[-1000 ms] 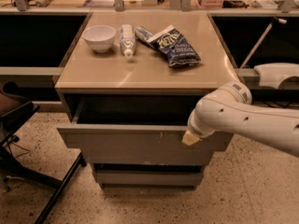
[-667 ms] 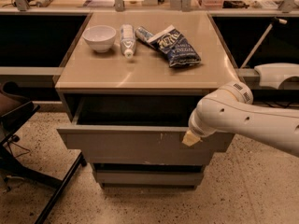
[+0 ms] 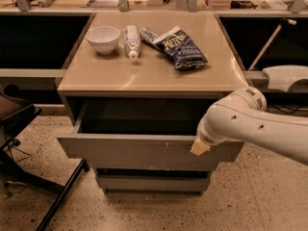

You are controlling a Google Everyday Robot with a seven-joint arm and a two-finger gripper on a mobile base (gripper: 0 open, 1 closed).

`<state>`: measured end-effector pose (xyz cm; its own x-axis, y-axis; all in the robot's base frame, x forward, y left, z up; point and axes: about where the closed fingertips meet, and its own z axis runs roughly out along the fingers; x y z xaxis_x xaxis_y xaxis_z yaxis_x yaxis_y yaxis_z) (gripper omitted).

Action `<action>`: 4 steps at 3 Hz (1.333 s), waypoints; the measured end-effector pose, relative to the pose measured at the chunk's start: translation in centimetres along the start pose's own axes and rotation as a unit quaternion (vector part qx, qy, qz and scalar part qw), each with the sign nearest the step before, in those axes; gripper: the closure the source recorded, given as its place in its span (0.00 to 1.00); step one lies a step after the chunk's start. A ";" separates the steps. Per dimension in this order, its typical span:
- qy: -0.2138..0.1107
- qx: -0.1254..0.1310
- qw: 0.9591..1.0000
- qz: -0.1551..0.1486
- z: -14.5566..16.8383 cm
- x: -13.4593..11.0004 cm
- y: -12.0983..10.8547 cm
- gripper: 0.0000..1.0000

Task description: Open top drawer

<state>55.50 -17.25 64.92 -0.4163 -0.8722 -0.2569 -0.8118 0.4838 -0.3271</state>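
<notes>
From the one camera view, you have the top drawer standing well out of the cabinet, its dark cavity open behind the front panel. The gripper sits at the upper edge of that panel, right of centre, half hidden behind the wrist. Whether it is clamped on the edge or loose you cannot tell.

The risks, as I judge them:
- With no handle, the hold is only on a thin flat lip, so a pull that drifts upward could slip off.
- The contact is off-centre, so a skewed pull could rack the drawer in its runners.
- The bulky arm hangs close to the cabinet's right corner and could knock it.

Materials: the drawer front is flat, matte grey and scuffed with pale scratches. The cabinet top is smooth and faintly glossy. On it stand a rounded white bowl, a bottle lying on its side, and a crinkled blue bag — all light enough to shift if jolted.
</notes>
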 end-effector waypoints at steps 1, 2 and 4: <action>0.004 0.000 1.000 -0.003 -0.6 0.9 0.5 1.00; 0.004 0.000 1.000 -0.003 -0.6 0.8 0.6 1.00; 0.006 0.003 1.000 -0.005 -1.1 1.4 1.2 1.00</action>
<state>53.46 -17.97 65.11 -0.4134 -0.8774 -0.2433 -0.8134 0.4760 -0.3344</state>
